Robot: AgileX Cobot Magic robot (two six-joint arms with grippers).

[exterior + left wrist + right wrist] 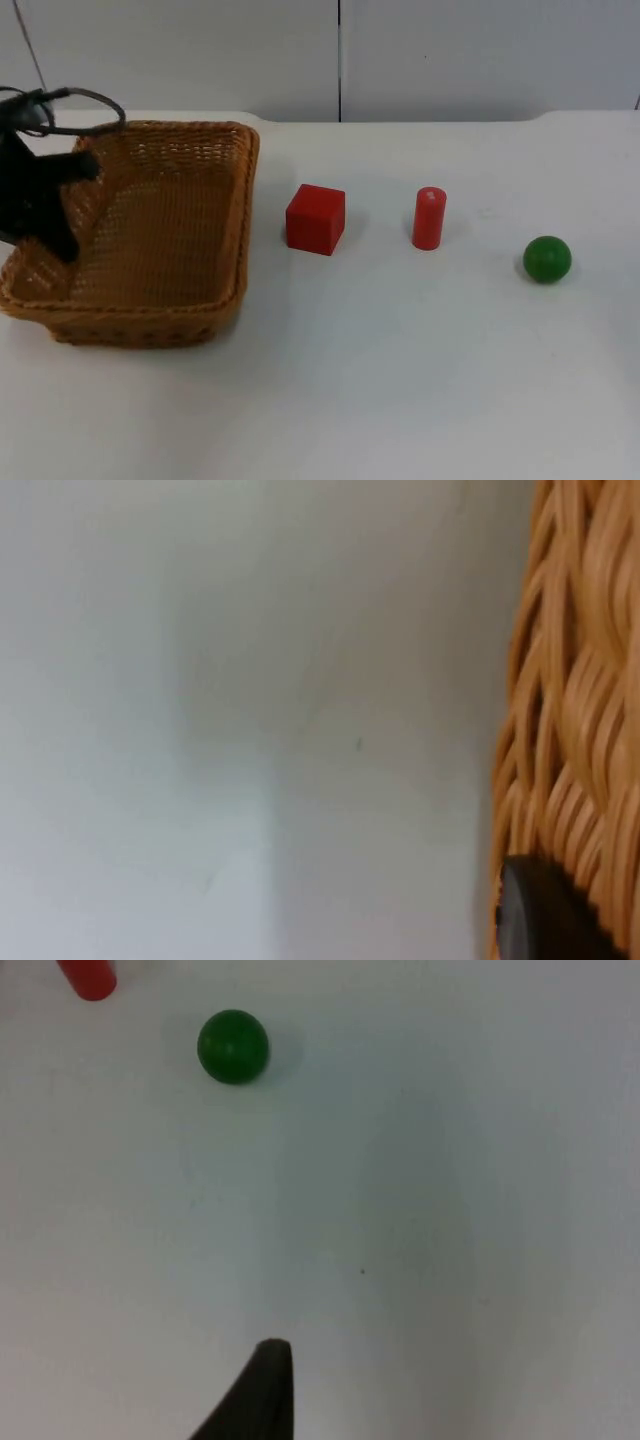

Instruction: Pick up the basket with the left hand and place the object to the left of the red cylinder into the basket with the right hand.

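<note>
Left fingers (62,215) at unlabelled basket (190,310) rim.

left hand (45,215) – low at table's left side | right hand (262,1390) – above table, waiting

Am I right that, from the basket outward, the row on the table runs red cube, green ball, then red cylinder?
Not quite: the last two are swapped. In the top view, from the basket the row runs red cube, red cylinder, then green ball, which lies farthest from the basket.
</note>
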